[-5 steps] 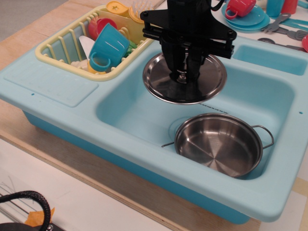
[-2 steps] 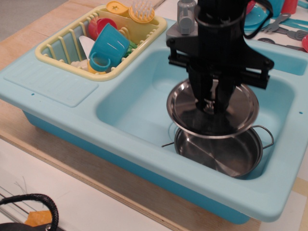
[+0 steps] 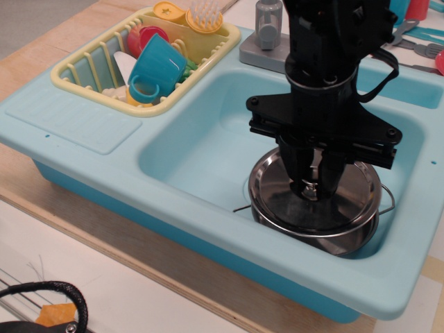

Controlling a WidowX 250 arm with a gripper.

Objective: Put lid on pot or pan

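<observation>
Lid (image 3: 277, 194): round, shiny steel, held level by its centre knob, sitting over the pan with its rim still a little above the pan's rim; not yet fully seated.
Pan (image 3: 361, 239): shallow steel, in the front right of the sink (image 3: 187, 152), wire handle showing at right.
Gripper (image 3: 313, 189): black, pointing straight down, clamped on the lid's knob.
Rack (image 3: 90, 66): yellow, at the sink's left rear, holding a teal cup (image 3: 156, 66).
Bench (image 3: 41, 55): wooden, under the sink.
</observation>
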